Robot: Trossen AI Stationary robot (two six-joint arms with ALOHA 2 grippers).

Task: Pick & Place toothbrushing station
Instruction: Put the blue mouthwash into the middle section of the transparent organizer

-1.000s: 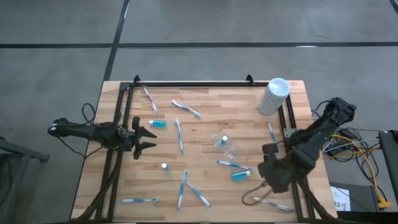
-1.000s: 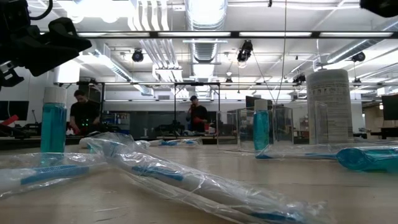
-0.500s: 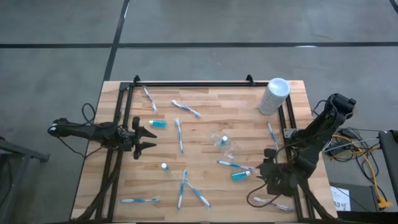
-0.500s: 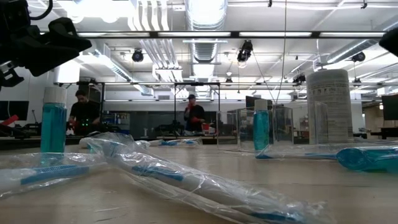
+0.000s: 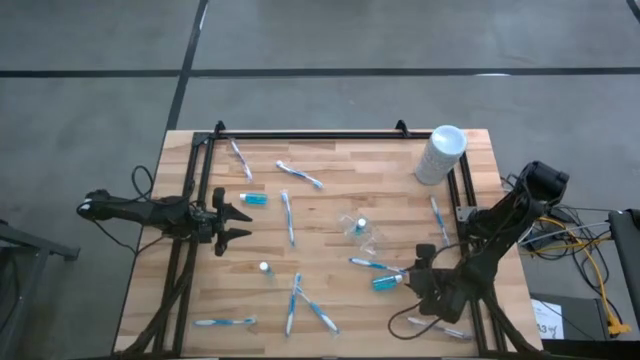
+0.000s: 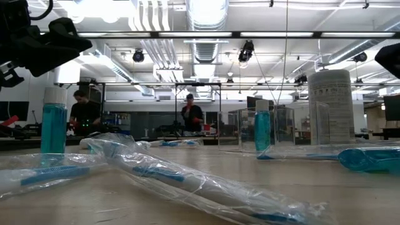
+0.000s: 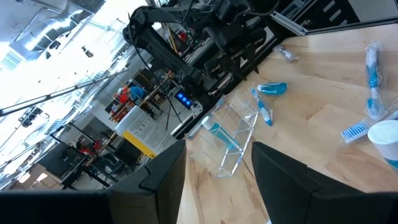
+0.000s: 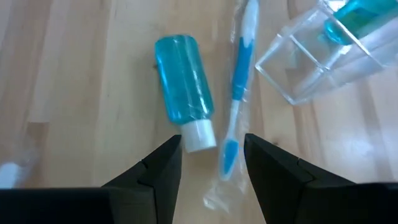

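Observation:
A small blue tube (image 5: 387, 283) with a white cap (image 8: 199, 135) lies on its side on the wooden table, next to a wrapped blue-and-white toothbrush (image 8: 239, 93). My right gripper (image 5: 412, 278) is open just to the right of the tube. In the right wrist view (image 8: 212, 167) its fingers stand short of the cap and touch nothing. A clear plastic holder (image 5: 363, 229) with a tube inside stands just right of mid-table. My left gripper (image 5: 236, 222) waits open at the table's left side, above the table.
Several more toothbrushes (image 5: 288, 215) and tubes (image 5: 253, 199) lie scattered over the table. A tall white cylinder (image 5: 440, 153) stands at the far right corner. A black frame rail (image 5: 310, 133) runs along the far edge. People stand in the room beyond (image 6: 189, 115).
My right gripper has gone down and toward the table's left edge, closing on the lying blue tube. Its fingers have stayed open. Nothing on the table has moved.

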